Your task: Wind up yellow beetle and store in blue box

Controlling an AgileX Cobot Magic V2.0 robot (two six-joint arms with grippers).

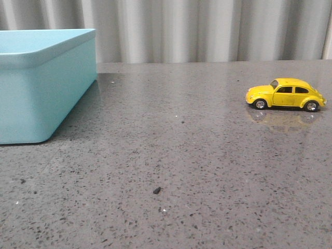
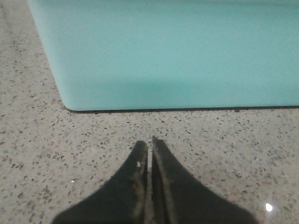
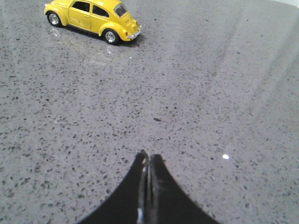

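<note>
Yellow beetle (image 1: 286, 94) sits on all four wheels on the grey speckled table (image 1: 181, 155), far right side in front view, nose pointing left toward the blue box (image 1: 41, 88), well apart from it. Box stands at table's left edge w/ striped curtain (image 1: 207, 31) behind. My right gripper (image 3: 148, 161), fingers pressed together & holding nothing, hangs over bare tabletop, the beetle (image 3: 91, 18) ahead of it, not touching. My left gripper (image 2: 149, 147), likewise closed tip to tip & empty, faces the box's wall (image 2: 177, 51) near a rounded corner, just short of it. Small dark speck (image 1: 156, 190) lies mid-table.
</note>
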